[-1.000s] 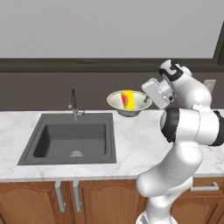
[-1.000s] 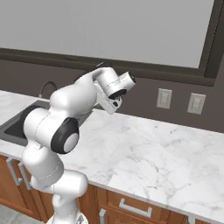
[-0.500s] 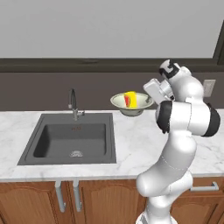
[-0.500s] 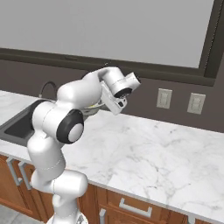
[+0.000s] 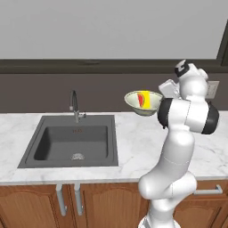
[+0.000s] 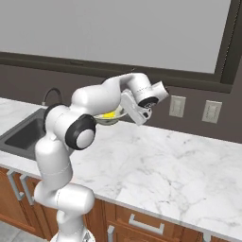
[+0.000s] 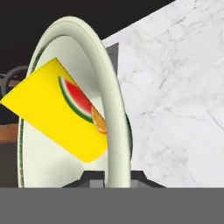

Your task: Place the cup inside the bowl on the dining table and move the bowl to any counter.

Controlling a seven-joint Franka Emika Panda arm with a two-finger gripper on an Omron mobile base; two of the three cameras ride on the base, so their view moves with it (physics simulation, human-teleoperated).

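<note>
Holding the bowl [image 5: 143,102] by its rim, the claw [image 5: 164,95] keeps it in the air above the counter [image 5: 133,147], just right of the sink [image 5: 73,143] and tap [image 5: 75,106]. Left base view: bowl sits tilted, mouth toward the camera, w/ the yellow cup [image 5: 143,99] lying inside, red patch showing. Arm rises from lower right, bent over at the top, hand at the bowl's right edge. Marble below; bowl not touching the top.

Right base view: arm comes up from lower left, elbow in front, so the bowl [image 6: 109,116] is mostly hidden behind it; a bit of pale rim and yellow cup [image 6: 109,114] peek out under the forearm. Two wall sockets [image 6: 194,108] to the right, above bare counter [image 6: 189,165].

Hand view: bowl rim [image 7: 114,127] runs up between the two finger tips, clamped edge-on. Cup [image 7: 61,113] rests on its side against the inner wall, watermelon pic facing out. Marble top [image 7: 179,96] beyond on the right.
</note>
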